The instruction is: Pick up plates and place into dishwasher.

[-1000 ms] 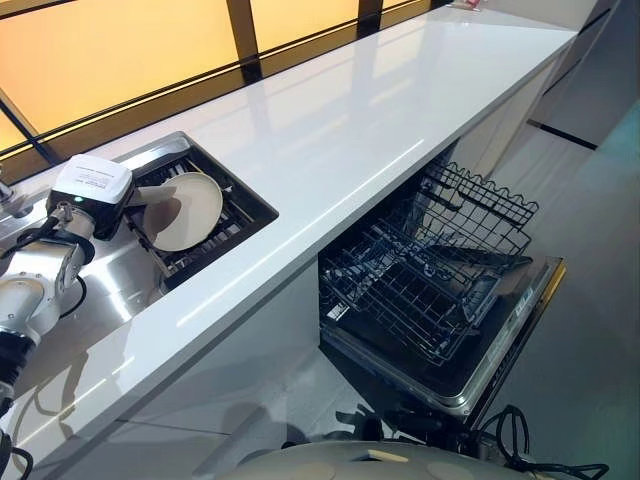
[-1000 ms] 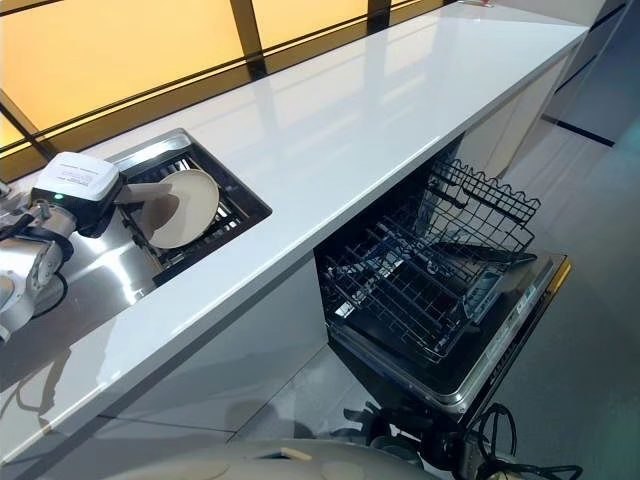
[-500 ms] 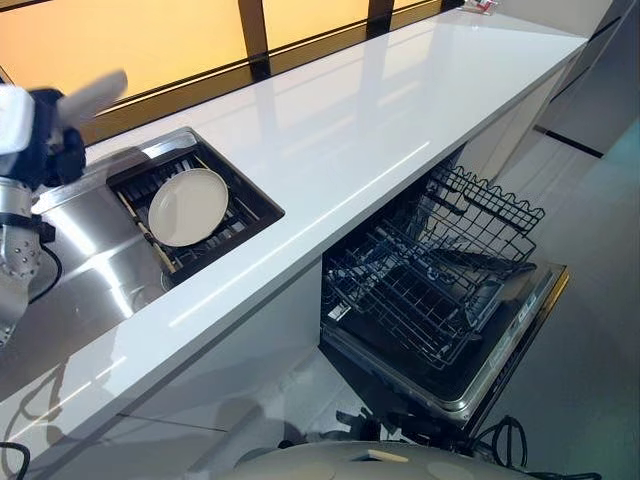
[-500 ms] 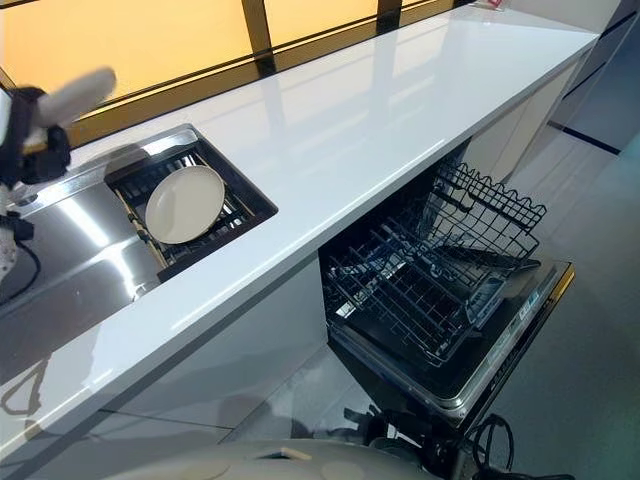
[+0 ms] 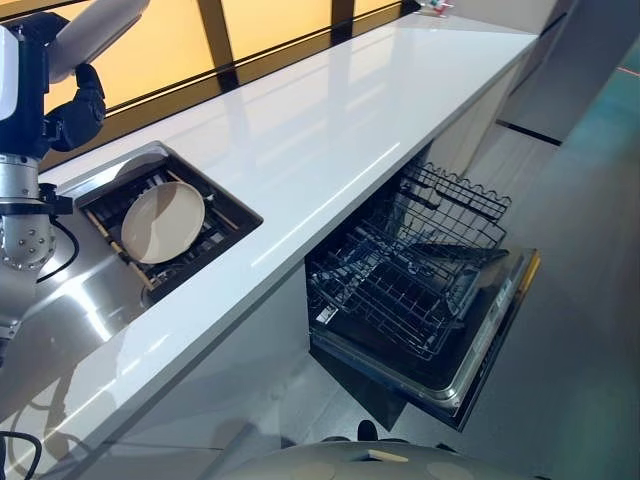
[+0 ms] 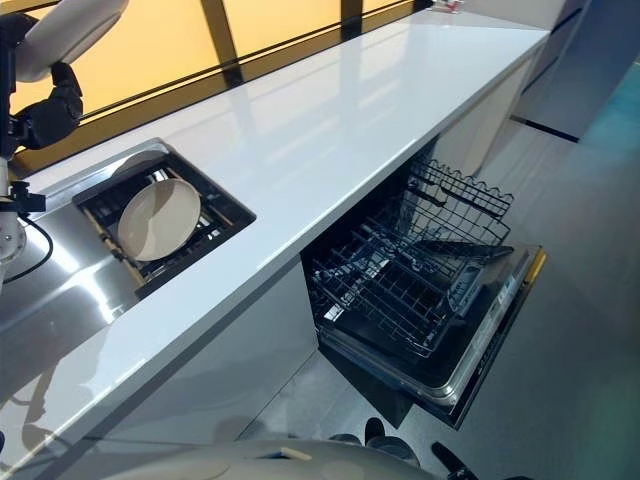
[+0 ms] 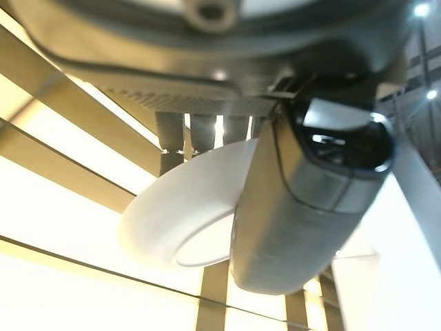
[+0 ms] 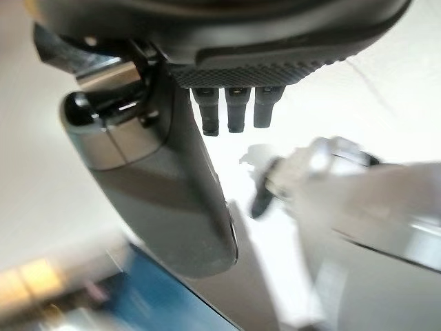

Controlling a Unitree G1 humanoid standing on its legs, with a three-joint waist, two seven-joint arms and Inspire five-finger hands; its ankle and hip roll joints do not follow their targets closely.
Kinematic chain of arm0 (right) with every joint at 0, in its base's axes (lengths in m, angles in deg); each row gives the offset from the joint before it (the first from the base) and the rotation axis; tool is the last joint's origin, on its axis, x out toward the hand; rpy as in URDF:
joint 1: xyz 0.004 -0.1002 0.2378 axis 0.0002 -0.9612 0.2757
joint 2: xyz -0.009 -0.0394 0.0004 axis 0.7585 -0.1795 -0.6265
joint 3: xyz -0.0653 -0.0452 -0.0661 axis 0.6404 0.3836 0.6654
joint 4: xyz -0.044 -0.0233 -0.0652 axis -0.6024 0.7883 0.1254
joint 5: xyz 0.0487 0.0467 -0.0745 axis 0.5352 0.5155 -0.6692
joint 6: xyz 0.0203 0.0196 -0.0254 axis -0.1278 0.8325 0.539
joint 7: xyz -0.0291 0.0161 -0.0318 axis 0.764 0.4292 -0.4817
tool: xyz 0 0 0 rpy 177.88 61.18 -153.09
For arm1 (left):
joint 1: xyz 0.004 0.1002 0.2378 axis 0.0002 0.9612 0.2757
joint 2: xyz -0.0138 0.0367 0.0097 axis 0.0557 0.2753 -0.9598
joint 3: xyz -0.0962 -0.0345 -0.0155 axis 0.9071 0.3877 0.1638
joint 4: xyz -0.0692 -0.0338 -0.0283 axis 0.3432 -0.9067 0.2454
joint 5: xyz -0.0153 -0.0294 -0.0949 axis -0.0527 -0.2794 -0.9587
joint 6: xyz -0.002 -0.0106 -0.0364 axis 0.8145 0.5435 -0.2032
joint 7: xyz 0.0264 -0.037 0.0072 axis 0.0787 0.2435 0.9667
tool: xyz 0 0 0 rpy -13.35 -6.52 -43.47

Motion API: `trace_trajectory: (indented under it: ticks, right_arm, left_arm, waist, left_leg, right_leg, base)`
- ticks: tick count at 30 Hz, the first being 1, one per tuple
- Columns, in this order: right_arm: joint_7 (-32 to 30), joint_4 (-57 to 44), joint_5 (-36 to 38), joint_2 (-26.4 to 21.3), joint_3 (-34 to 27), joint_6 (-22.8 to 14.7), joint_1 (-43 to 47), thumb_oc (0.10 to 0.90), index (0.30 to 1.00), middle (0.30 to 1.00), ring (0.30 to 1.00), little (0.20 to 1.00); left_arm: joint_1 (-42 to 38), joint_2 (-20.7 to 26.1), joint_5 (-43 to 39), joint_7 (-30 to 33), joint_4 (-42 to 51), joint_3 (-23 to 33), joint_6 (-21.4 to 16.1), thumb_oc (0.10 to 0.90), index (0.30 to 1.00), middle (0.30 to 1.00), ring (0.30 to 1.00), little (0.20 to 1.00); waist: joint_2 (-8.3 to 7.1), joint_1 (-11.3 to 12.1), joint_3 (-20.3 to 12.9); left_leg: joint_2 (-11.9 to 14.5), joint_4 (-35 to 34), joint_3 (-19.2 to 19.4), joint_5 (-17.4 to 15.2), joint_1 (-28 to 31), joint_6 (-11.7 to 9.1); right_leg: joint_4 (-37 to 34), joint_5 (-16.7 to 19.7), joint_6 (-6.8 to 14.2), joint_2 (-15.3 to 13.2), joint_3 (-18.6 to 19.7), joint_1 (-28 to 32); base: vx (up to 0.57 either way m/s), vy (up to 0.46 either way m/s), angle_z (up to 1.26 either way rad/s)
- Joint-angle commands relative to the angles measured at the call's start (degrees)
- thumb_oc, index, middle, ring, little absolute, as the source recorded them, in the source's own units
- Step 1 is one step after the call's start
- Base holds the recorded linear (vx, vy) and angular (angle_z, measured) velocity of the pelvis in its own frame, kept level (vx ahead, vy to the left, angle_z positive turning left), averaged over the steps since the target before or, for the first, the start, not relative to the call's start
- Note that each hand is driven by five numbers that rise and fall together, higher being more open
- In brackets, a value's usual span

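Observation:
My left hand (image 5: 66,108) is raised at the far left above the sink, shut on a white plate (image 5: 100,24). In the left wrist view that plate (image 7: 180,219) sits pinched between the thumb (image 7: 303,207) and the fingers (image 7: 207,131). A second cream plate (image 5: 162,222) lies flat on the black rack (image 5: 225,215) in the sink. Below the counter to the right, the dishwasher (image 5: 480,345) stands with its door down and its wire rack (image 5: 400,290) pulled out. My right hand (image 8: 165,193) shows in its wrist view, relaxed and holding nothing.
The long white counter (image 5: 330,120) runs from the steel sink surround (image 5: 70,310) to the far right. A window with dark frames (image 5: 215,40) backs the counter. Grey floor (image 5: 580,300) lies right of the dishwasher door.
My left hand has lifted a plate off the sink rack and raised it high to the left; another plate stays in the rack. The camera has shifted a little.

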Motion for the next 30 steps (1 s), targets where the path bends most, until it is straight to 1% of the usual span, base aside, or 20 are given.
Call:
trace_trajectory:
  ticks: [1,2,3,4,5,6,8,9,10,11,12,13,15,17,18,21,23,25,28,30]
  right_arm:
    - [-13.71,-5.09,-6.72,-3.79,-4.16,-18.24,1.43,0.800,0.900,0.900,0.900,0.900]
    - [-20.75,-10.15,-12.52,-3.69,-3.78,-22.37,1.56,0.800,0.900,0.900,0.900,0.900]
    - [-27.58,-15.67,-17.75,-3.44,-3.19,-24.42,1.44,0.800,0.900,0.900,0.900,0.900]
    - [-33.00,-20.29,-22.25,-3.26,-2.67,-25.61,1.32,0.800,0.900,0.900,0.900,0.900]
    - [-36.38,-23.51,-25.65,-2.76,-2.33,-26.45,1.03,0.800,0.900,0.900,0.900,0.900]
    - [-41.00,-28.21,-30.78,-2.96,-1.43,-27.43,0.99,0.800,0.900,0.900,0.900,0.900]
    - [-45.98,-35.29,-39.56,-3.01,-0.19,-27.11,0.66,0.800,0.900,0.900,0.900,0.900]
    - [-48.43,-40.99,-45.54,-3.71,0.85,-25.12,0.71,0.800,0.900,0.900,0.900,0.900]
    - [-48.57,-42.12,-48.30,-3.71,1.06,-25.37,0.77,0.800,0.900,0.900,0.900,0.900]
    - [-48.75,-45.31,-52.83,-4.69,2.10,-24.93,0.78,0.800,0.900,0.900,0.900,0.900]
    - [-48.41,-49.15,-58.00,-5.19,3.12,-24.03,0.83,0.800,0.900,0.900,0.900,0.900]
    - [-47.81,-52.64,-61.00,-5.83,4.14,-23.11,0.75,0.800,0.900,0.900,0.900,0.900]
    - [-44.81,-58.65,-66.45,-6.87,5.50,-22.99,0.72,0.800,0.900,0.900,0.900,0.900]
    - [-41.75,-61.77,-68.80,-7.73,6.34,-24.13,1.15,0.800,0.900,0.900,0.900,0.900]
    - [-39.51,-63.78,-70.71,-8.43,6.80,-24.82,1.60,0.800,0.900,0.900,0.900,0.900]
    - [-34.82,-67.78,-71.85,-10.47,7.06,-26.63,2.31,0.800,0.900,0.900,0.900,0.900]
    - [-30.29,-71.94,-71.04,-13.11,7.06,-27.83,3.35,0.800,0.900,0.900,0.900,0.900]
    - [-27.70,-75.10,-71.72,-15.45,7.19,-29.37,4.36,0.800,0.900,0.900,0.900,0.900]
    - [-23.99,-80.53,-72.92,-19.97,7.84,-32.15,6.70,0.800,0.900,0.900,0.900,0.900]
    - [-22.13,-82.70,-73.08,-22.17,8.89,-33.33,8.65,0.800,0.900,0.900,0.900,0.900]
  left_arm:
    - [-7.33,1.85,-0.87,6.74,3.56,4.17,0.79,0.100,0.300,0.300,0.300,0.200]
    - [-6.71,1.21,-0.68,7.03,4.56,3.90,1.62,0.100,0.300,0.300,0.300,0.200]
    - [-5.83,0.62,-0.31,7.33,5.17,4.02,1.96,0.100,0.300,0.300,0.300,0.200]
    - [-5.03,0.20,-0.08,7.66,5.58,4.07,2.08,0.100,0.300,0.300,0.300,0.200]
    - [-4.48,-0.22,0.19,7.86,5.87,4.08,2.15,0.100,0.300,0.300,0.300,0.200]
    - [-3.93,-0.41,0.15,7.88,6.01,4.11,2.07,0.100,0.300,0.300,0.300,0.200]
    - [-2.93,-1.15,0.51,7.72,6.54,4.10,1.80,0.100,0.300,0.300,0.300,0.200]
    - [-2.36,-1.93,0.83,7.22,6.85,4.16,1.41,0.100,0.300,0.300,0.300,0.200]
    - [-2.22,-2.29,0.70,6.87,7.02,4.04,1.18,0.100,0.300,0.300,0.300,0.200]
    - [-2.05,-2.63,0.04,5.77,7.38,3.96,0.80,0.100,0.300,0.300,0.300,0.200]
    - [-1.97,-3.18,-0.44,4.31,7.81,3.71,0.43,0.100,0.300,0.300,0.300,0.200]
    - [-1.85,-3.86,-1.41,2.88,8.05,3.23,-0.33,0.100,0.300,0.300,0.300,0.200]
    - [-1.19,-6.10,-5.21,-1.29,9.24,2.11,-3.21,0.100,0.300,0.300,0.300,0.200]
    - [-0.91,-7.86,-5.88,-4.45,10.37,1.32,-5.63,0.100,0.300,0.300,0.300,0.200]
    - [-0.81,-8.57,-6.09,-7.26,10.96,0.70,-7.47,0.100,0.300,0.300,0.300,0.200]
    - [-0.55,-9.08,-7.73,-12.82,12.44,-0.14,-10.91,0.100,0.300,0.300,0.300,0.200]
    - [-0.51,-8.83,-7.91,-17.35,13.98,-0.85,-13.84,0.100,0.300,0.300,0.300,0.200]
    - [-0.83,-8.24,-8.69,-19.78,14.61,-1.58,-16.17,0.100,0.300,0.300,0.300,0.200]
    - [-1.37,-6.82,-8.37,-21.31,15.29,-2.69,-20.80,0.100,0.300,0.300,0.300,0.200]
    - [-2.07,-6.32,-8.33,-21.18,15.61,-3.43,-22.94,0.100,0.300,0.300,0.300,0.200]
  waist:
    - [4.35,-0.84,-0.04]
    - [4.39,-1.00,0.08]
    - [4.41,-1.11,0.22]
    - [4.43,-1.27,0.29]
    - [4.48,-1.41,0.32]
    - [4.48,-1.55,0.39]
    - [4.49,-1.78,0.43]
    - [4.53,-1.92,0.51]
    - [4.54,-1.95,0.53]
    - [4.55,-2.00,0.50]
    - [4.56,-2.13,0.56]
    - [4.52,-2.26,0.53]
    - [4.36,-2.46,0.57]
    - [4.24,-2.39,0.48]
    - [4.13,-2.28,0.38]
    - [4.00,-2.11,0.26]
    - [3.97,-1.81,0.08]
    - [3.91,-1.59,-0.07]
    - [3.75,-0.92,-0.44]
    - [3.69,-0.45,-0.78]
  left_leg:
    - [-5.48,0.40,-0.33,-5.07,-1.79,4.28]
    - [-5.60,0.40,-0.31,-5.05,-1.83,4.32]
    - [-5.64,0.40,-0.20,-5.06,-1.90,4.33]
    - [-5.66,0.40,-0.10,-5.03,-1.97,4.32]
    - [-5.67,0.40,-0.06,-5.02,-2.05,4.31]
    - [-5.65,0.40,0.05,-4.94,-2.17,4.21]
    - [-5.60,0.40,0.13,-4.79,-2.38,4.18]
    - [-5.50,0.40,0.13,-4.65,-2.57,4.26]
    - [-5.48,0.40,0.10,-4.61,-2.63,4.29]
    - [-5.43,0.40,0.09,-4.56,-2.69,4.42]
    - [-5.40,0.40,0.10,-4.43,-2.75,4.54]
    - [-5.41,0.40,0.13,-4.42,-2.76,4.66]
    - [-5.40,0.40,0.40,-4.35,-2.61,4.76]
    - [-5.39,0.40,0.46,-4.32,-2.51,4.66]
    - [-5.34,0.40,0.54,-4.34,-2.46,4.56]
    - [-5.25,0.40,0.54,-4.29,-2.47,4.46]
    - [-5.14,0.40,0.49,-4.23,-2.53,4.36]
    - [-5.03,0.40,0.42,-4.16,-2.55,4.24]
    - [-4.99,0.40,0.11,-4.13,-2.44,3.98]
    - [-5.00,0.40,-0.07,-4.10,-2.39,3.73]
  right_leg:
    - [8.82,-10.01,3.64,2.82,-0.43,-0.66]
    - [8.26,-9.66,3.61,2.98,0.05,-0.61]
    - [7.74,-9.36,3.56,3.08,0.42,-0.55]
    - [7.34,-9.11,3.55,3.17,0.66,-0.52]
    - [7.07,-8.92,3.56,3.28,0.85,-0.52]
    - [6.74,-8.69,3.55,3.31,0.95,-0.54]
    - [6.63,-8.55,3.56,3.40,1.20,-0.69]
    - [7.11,-8.83,3.48,3.50,1.34,-0.90]
    - [7.34,-8.95,3.47,3.53,1.39,-0.98]
    - [7.90,-9.14,3.49,3.51,1.46,-1.18]
    - [8.51,-9.16,3.51,3.48,1.50,-1.43]
    - [8.94,-9.21,3.56,3.42,1.49,-1.59]
    - [9.62,-9.16,3.72,3.30,1.26,-1.82]
    - [9.41,-9.17,3.78,3.30,1.00,-1.66]
    - [9.19,-9.22,3.80,3.28,0.69,-1.45]
    - [9.34,-9.25,3.82,3.24,0.27,-1.33]
    - [9.79,-9.40,3.85,3.17,-0.15,-1.36]
    - [9.90,-9.58,3.80,3.20,-0.48,-1.33]
    - [8.48,-9.70,3.50,3.45,-0.97,-0.63]
    - [7.18,-9.69,3.26,3.67,-1.22,-0.04]
  base:
    - [-0.01,0.031,-0.21]
    - [-0.02,0.035,-0.25]
    - [-0.03,0.038,-0.23]
    - [-0.03,0.030,-0.23]
    - [-0.02,0.024,-0.24]
    - [-0.02,0.020,-0.22]
    - [-0.02,0.017,-0.12]
    - [-0.03,0.009,-0.04]
    - [0.00,0.000,0.00]
    - [0.00,0.000,0.00]
    - [0.00,0.000,0.00]
    - [0.00,0.000,0.00]
    - [0.00,0.000,0.00]
    - [0.00,0.000,0.00]
    - [0.00,0.000,0.00]
    - [0.00,0.000,0.00]
    - [0.00,-0.035,0.03]
    - [0.00,-0.038,0.02]
    - [0.02,-0.039,0.02]
    - [0.02,-0.036,-0.01]
